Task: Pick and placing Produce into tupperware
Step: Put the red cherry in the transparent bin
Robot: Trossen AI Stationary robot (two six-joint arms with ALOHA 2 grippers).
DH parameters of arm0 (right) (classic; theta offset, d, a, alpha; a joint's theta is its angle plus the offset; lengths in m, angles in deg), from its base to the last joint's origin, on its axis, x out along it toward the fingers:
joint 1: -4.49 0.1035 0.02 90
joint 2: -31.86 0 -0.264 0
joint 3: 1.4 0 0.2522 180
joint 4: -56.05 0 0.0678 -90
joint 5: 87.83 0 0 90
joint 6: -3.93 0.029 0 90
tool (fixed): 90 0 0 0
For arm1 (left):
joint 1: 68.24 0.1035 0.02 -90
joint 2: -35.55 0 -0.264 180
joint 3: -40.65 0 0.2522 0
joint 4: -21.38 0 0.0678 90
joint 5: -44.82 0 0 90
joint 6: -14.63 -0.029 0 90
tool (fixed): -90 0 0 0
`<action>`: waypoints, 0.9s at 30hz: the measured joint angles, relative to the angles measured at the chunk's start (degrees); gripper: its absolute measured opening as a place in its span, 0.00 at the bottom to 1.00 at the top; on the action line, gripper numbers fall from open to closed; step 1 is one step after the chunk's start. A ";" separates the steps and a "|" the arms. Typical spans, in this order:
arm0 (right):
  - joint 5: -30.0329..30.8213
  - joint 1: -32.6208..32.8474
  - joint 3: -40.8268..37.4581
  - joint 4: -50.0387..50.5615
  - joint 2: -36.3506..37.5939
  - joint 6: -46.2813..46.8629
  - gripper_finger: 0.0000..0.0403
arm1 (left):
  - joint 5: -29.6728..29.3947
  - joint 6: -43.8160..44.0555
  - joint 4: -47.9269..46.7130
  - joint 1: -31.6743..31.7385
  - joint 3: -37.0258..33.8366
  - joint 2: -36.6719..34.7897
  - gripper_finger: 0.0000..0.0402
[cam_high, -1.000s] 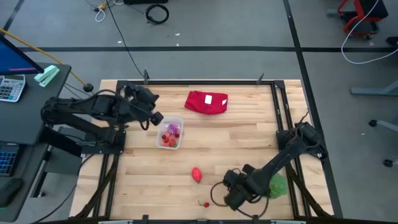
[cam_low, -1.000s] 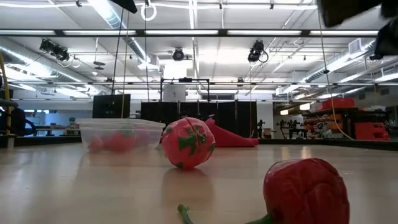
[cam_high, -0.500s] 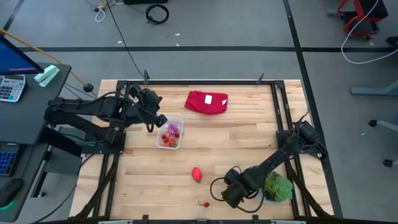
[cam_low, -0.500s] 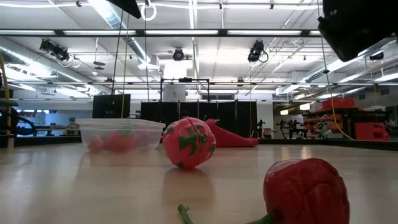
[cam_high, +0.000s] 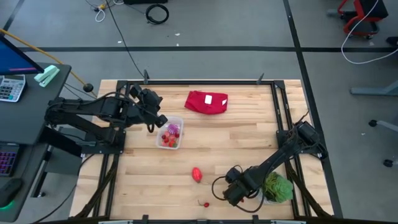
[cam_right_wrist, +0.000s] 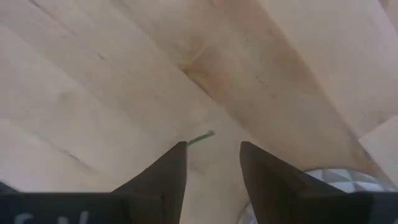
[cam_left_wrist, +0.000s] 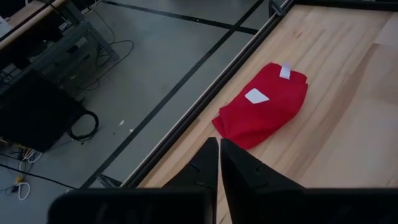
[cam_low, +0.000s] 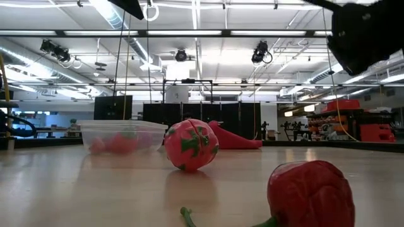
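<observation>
- The wooden table point(cam_high: 236, 140) is boxed in by a dark frame; its broad middle lies bare between the tub and the right rail.
- A folded red cloth point(cam_high: 206, 102) lies near the far edge.
- The left end effector point(cam_high: 160, 120), fingers pressed together and empty, hangs just beside the tupperware point(cam_high: 170, 132), a clear rounded tub holding small red pieces and a purple one.
- The right end effector point(cam_high: 225, 194), fingers parted and holding nothing, sits low by the near edge, beside a green plant point(cam_high: 278, 186).
- A red oval piece point(cam_high: 197, 174) streaked with green lies alone on the table near the front.
- A tiny red fruit point(cam_high: 206, 204) with a green stem lies at the near edge, close to the right end effector.
</observation>
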 joint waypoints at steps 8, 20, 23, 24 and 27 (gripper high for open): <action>-0.29 0.00 -4.64 -10.06 0.04 -0.10 0.39 | 0.01 0.01 0.00 0.00 0.00 0.00 0.04; 1.69 0.05 -5.20 -10.06 0.13 -1.37 0.25 | 0.02 0.04 0.02 0.00 0.00 0.00 0.06; 3.03 0.15 -5.25 -9.71 0.13 -3.41 0.17 | 0.00 0.04 0.00 0.00 0.00 0.00 0.06; 3.20 0.13 -5.25 -9.61 0.11 -4.06 0.14 | 0.00 0.04 0.00 0.00 0.00 0.00 0.06; 4.58 0.13 -5.25 -9.85 0.11 -6.18 0.05 | 0.01 0.04 0.00 0.00 0.00 0.00 0.05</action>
